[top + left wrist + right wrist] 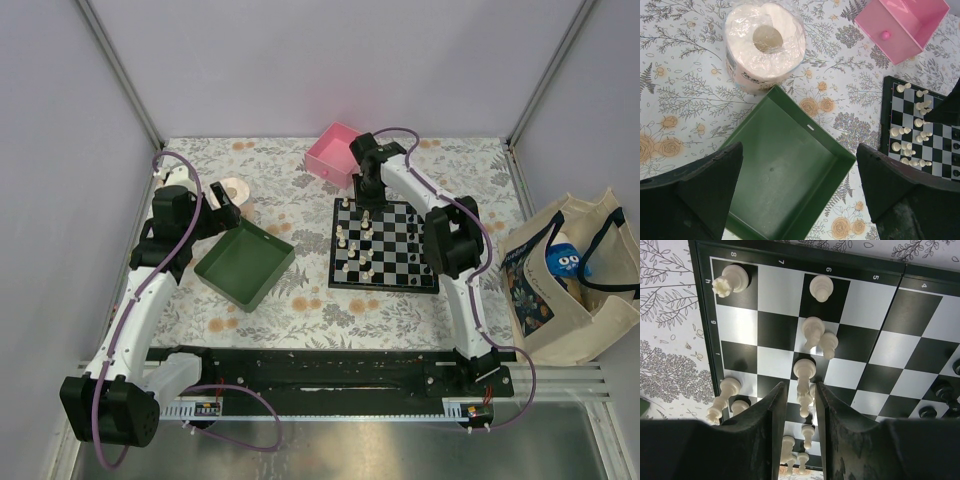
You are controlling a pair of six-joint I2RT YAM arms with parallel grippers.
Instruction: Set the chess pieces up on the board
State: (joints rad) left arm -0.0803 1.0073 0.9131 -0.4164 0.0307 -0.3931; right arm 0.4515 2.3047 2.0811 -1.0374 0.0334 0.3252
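Straddles a cream-white chess piece (804, 369) on the black-and-white chequered board (777, 290) with right tool (801, 390) narrow, grip unclear, likely for repositioning; parks left tool (800, 185) wide over green square tray (815, 125).

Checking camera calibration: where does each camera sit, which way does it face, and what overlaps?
Top external: above and behind the bases, looking down at the table; both arms show, with the left gripper and right gripper.
Left wrist: on the left arm, looking down at the green tray and toilet roll; its open fingers frame the bottom.
Right wrist: low over the board, looking down; its fingers straddle a cream piece.
Shared: both wrist views show the board's cream pieces.
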